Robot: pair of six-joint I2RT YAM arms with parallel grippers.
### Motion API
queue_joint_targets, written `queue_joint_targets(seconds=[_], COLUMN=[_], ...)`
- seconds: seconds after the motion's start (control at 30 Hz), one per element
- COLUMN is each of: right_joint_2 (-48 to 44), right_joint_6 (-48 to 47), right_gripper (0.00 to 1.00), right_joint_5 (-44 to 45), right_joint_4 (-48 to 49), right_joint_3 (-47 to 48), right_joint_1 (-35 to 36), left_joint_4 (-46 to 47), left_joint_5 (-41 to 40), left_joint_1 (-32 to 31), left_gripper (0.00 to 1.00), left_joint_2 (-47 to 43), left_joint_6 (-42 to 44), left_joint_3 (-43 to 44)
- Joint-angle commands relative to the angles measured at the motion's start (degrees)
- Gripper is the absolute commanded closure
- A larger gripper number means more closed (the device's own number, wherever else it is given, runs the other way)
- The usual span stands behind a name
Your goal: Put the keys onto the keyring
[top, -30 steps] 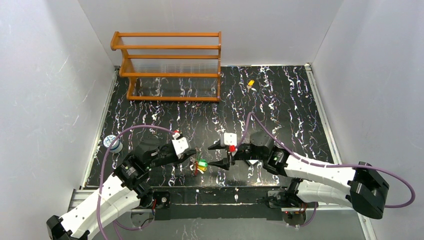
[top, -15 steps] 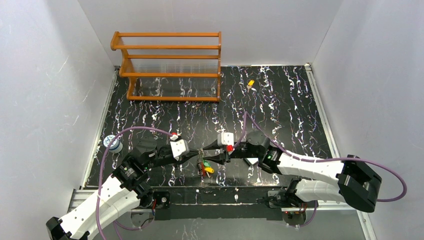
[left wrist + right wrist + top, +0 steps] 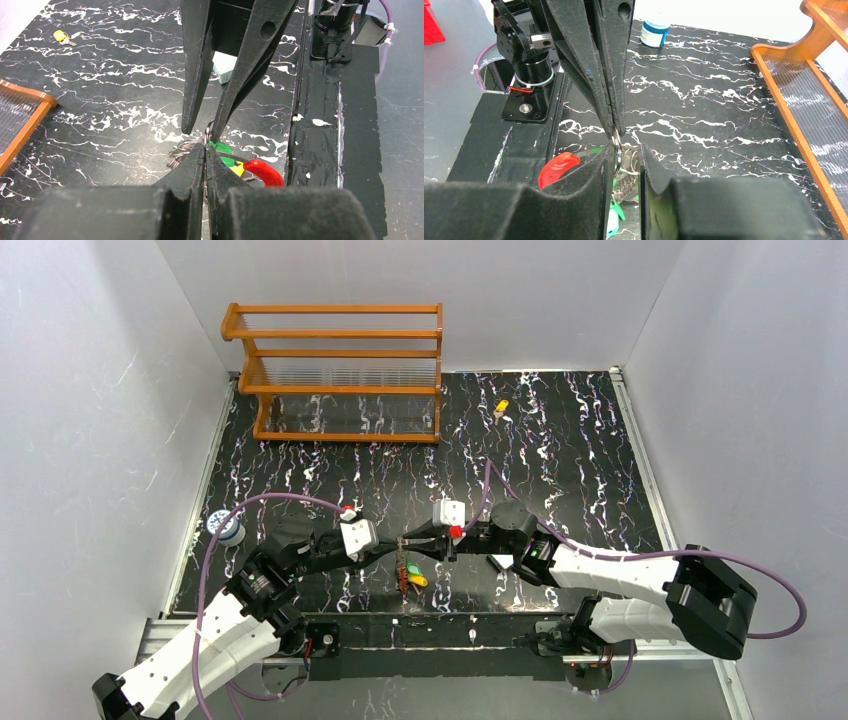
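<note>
Partly hidden behind left tool (image 3: 205, 150): keyring (image 3: 183, 149); far yellow key (image 3: 60, 36) tiny.

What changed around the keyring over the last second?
The right gripper slid left and its jaws narrowed around the keyring, with a gap still showing. The left gripper shifted slightly toward it, carrying the keyring, and the hanging keys moved a little right. The left jaws stayed shut on the keyring. The loose yellow key and the rack did not move.
</note>
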Motion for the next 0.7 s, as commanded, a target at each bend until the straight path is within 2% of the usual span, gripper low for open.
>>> queue_joint_targets(seconds=[0.0,0.27,0.43,0.5,0.6,0.67], right_joint_2=[0.98,-0.09,-1.83,-2.14,-2.11,-1.66], right_joint_6=[0.35,-0.7,-3.45,-5.2,-7.45,-9.03], right_gripper=[0.71,0.97,0.99,0.99,0.99,0.99], right_joint_5=[1.41,1.61,1.28,1.68,4.65,6.05], right_joint_4=[3.22,2.54,-1.85,-6.98,-17.6,-24.84], right_joint_3=[2.66,2.13,2.87,4.59,8.75,12.29], right_joint_1=[-0.02,-0.05,-0.05,-0.03,-0.07,-0.08], left_joint_4=[2.21,2.16,1.68,1.32,0.82,0.81], left_joint_5=[1.97,1.56,0.27,-0.45,-1.63,-1.83], left_joint_1=[-0.26,-0.25,-0.28,-0.27,-0.26,-0.26], left_gripper=[1.0,1.0,1.0,0.93,0.78,0.73], left_joint_2=[-0.04,-0.25,-0.21,-0.2,0.05,0.13], left_joint_6=[0.18,0.07,0.01,0.0,-0.07,-0.17], left_joint_3=[-0.53,-0.62,-0.41,-0.32,-0.14,-0.14])
